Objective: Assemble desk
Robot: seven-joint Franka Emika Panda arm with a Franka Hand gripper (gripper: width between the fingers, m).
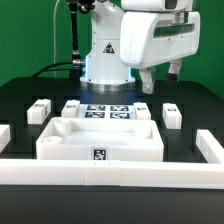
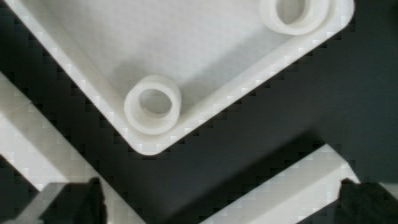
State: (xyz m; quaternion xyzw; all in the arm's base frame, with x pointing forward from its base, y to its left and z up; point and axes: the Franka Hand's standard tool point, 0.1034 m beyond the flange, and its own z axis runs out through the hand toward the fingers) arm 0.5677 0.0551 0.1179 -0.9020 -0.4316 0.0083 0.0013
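You're early on: desk panel [image 1: 100, 140] flat on the worktop [image 1: 15, 100], legs [image 1: 40, 110] loose beside it, pincer [image 1: 160, 78] empty, jaws apart clear of the panel; next, probably swing left, behind the panel.

White glossy arm [image 1: 160, 40], black cable [image 1: 74, 35], triangular warning sticker [image 1: 107, 48].

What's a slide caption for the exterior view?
Panda's open gripper raised near the desk panel; white block legs lie loose nearby, none attached yet.
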